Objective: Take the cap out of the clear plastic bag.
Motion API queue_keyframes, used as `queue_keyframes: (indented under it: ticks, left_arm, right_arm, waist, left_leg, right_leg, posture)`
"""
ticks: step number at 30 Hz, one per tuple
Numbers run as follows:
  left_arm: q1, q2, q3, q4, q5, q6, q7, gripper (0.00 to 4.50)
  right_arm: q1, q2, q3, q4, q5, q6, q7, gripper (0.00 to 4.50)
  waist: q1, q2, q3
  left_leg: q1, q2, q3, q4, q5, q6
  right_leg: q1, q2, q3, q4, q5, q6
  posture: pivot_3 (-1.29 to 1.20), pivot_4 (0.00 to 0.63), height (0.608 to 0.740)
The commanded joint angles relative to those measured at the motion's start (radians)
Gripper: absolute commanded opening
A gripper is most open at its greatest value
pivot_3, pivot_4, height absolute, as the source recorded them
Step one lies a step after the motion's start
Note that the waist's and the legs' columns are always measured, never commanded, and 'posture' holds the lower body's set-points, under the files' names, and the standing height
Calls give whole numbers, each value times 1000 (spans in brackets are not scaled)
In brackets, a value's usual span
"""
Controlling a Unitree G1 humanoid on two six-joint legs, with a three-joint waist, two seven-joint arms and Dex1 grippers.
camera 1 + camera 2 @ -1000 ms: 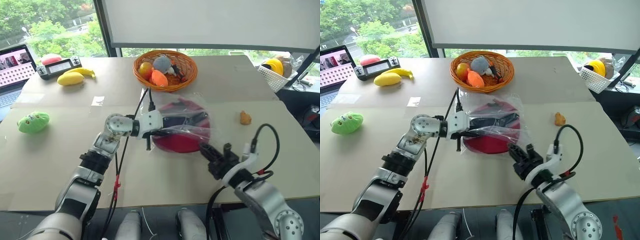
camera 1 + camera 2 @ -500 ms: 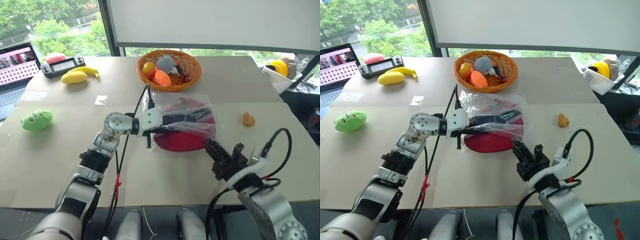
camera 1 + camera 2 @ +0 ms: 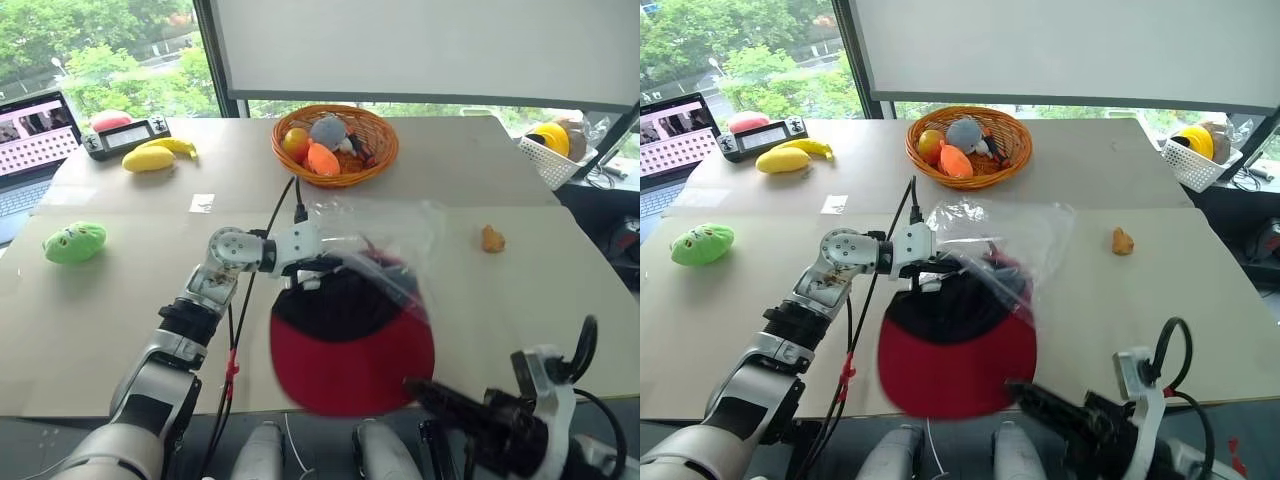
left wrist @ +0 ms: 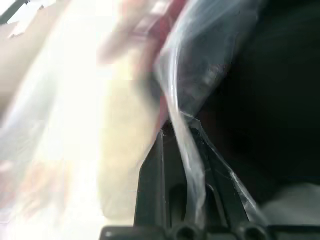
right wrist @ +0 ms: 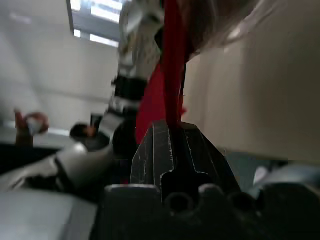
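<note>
— Right, nearest first: what has the right tool [image 3: 1025,392] got?

— It sits at five o'clock, at the near edge of the tabletop [image 3: 120,330], clenched on the red brim of the cap [image 3: 350,345]. The right wrist view shows that red edge pinched between the two black fingers.

— And where is the cap itself?

— Mostly out. Its red brim and black lining hang toward the near edge, while the crown end at twelve o'clock of it still lies under the mouth of the clear plastic bag [image 3: 385,235].

— The left tool?

— The left tool [image 3: 322,268] is at the centre, clamped shut on a bunched fold of the film; the left wrist view shows plastic trapped between its fingers.

— How will these things handle?

— I'd judge the cap light, soft and floppy, so it droops from one pinch; the stiffer brim is the sensible place to hold. The bag is thin, crinkly and slippery, likely to cling and drag along unless anchored.

— Anything legible?

— No brand or lettering I can read on cap or bag. Farther off, at ten o'clock, the laptop [image 3: 30,135] screen shows pictures too small to read.
</note>
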Motion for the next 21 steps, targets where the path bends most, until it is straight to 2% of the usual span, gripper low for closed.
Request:
queue_keyframes:
  ticks: [1, 5, 7, 11, 13, 19, 21]
  left_arm:
    - [-15, -1, 7, -11, -6, -10, 7, 0]
    - [-10, -1, 7, -19, -8, -6, 6, 0]
    - [-8, -1, 6, -24, -9, -3, 6, 0]
    - [-9, 0, 5, -24, -9, -3, 6, 0]
    - [-8, 0, 5, -25, -9, -2, 5, 0]
    - [-3, 1, 3, -28, -7, -2, 6, 0]
    - [5, 7, 4, -26, -5, -11, 7, 0]
  right_arm:
    - [24, -20, -112, -35, -51, 122, 168, 20]
    - [24, 9, -245, -41, -116, 162, 337, 20]
    - [32, 13, -303, -63, -195, 193, 446, 20]
    - [43, 16, -350, -81, -342, 204, 583, 20]
    - [6, 37, -365, -74, -352, 162, 624, 20]
    - [-233, 122, -375, 36, -108, -5, 483, 20]
    - [-328, 147, -358, 75, -7, -71, 396, 20]
  waist:
    - [8, 0, 0]
    - [21, 0, 0]
    - [23, 0, 0]
    - [23, 0, 0]
    - [23, 0, 0]
    - [18, -1, 1]
    - [19, -1, 1]
  left_leg:
    - [0, 0, 0, 1, 0, 0]
    - [-2, -1, 0, 1, 0, 0]
    - [-3, -1, 0, 1, -1, 1]
    - [-5, -2, 0, 1, -1, 1]
    - [-5, -2, 0, 1, -1, 1]
    - [-4, -2, 1, 1, -1, 1]
    - [-4, -2, 1, 1, -1, 1]
  right_leg:
    - [0, 0, 0, 0, 0, 0]
    - [-1, -1, 0, -4, 1, 2]
    - [0, -1, -1, -6, 1, 3]
    - [0, -2, -1, -9, 2, 5]
    - [0, -2, -1, -9, 2, 5]
    - [0, -2, -1, -9, 3, 5]
    - [0, -2, -1, -9, 3, 5]
  posture:
    - [0, 150, 733]
    - [0, 150, 733]
    - [0, 150, 733]
    - [0, 150, 733]
    - [0, 150, 733]
    - [0, 150, 733]
    - [0, 150, 733]
